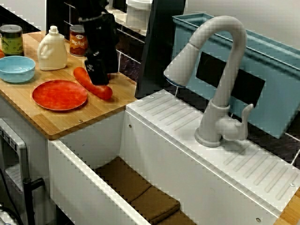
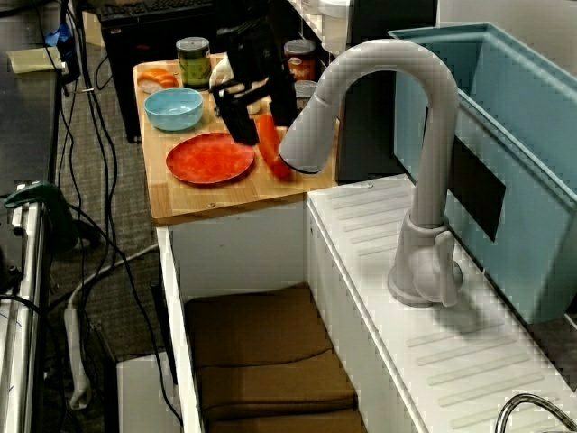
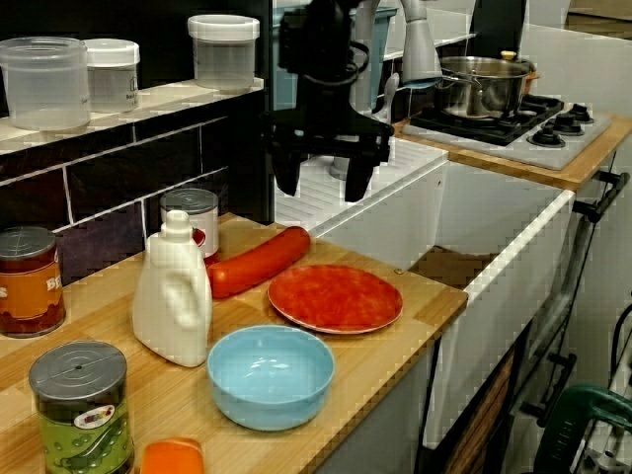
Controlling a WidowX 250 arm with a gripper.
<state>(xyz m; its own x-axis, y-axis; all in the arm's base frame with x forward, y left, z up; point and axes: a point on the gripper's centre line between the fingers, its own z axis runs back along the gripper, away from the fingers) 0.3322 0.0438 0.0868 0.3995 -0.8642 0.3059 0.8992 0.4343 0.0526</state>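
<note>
A long red sausage-shaped thing (image 1: pixel 102 90) (image 2: pixel 270 146) (image 3: pixel 259 261) lies on the wooden counter (image 1: pixel 70 119) beside a red plate (image 1: pixel 59 94) (image 2: pixel 209 158) (image 3: pixel 336 296). My black gripper (image 1: pixel 97 75) (image 2: pixel 240 126) (image 3: pixel 321 190) hangs just above the sausage's end nearest the sink. In the counter-level view its two fingers (image 3: pixel 286 183) point down, spread apart, with nothing between them and a gap below the tips. Seen from above the faucet, the gripper body hides part of the sausage.
On the counter stand a blue bowl (image 1: pixel 16 68) (image 3: pixel 270 375), a white bottle (image 1: pixel 52 49) (image 3: pixel 173 291), a green can (image 1: pixel 11 40) and a red-labelled can (image 1: pixel 77 41). To the right are a deep white sink (image 1: pixel 93 154), a grey faucet (image 1: pixel 220 70) and a teal bin (image 1: pixel 276 89).
</note>
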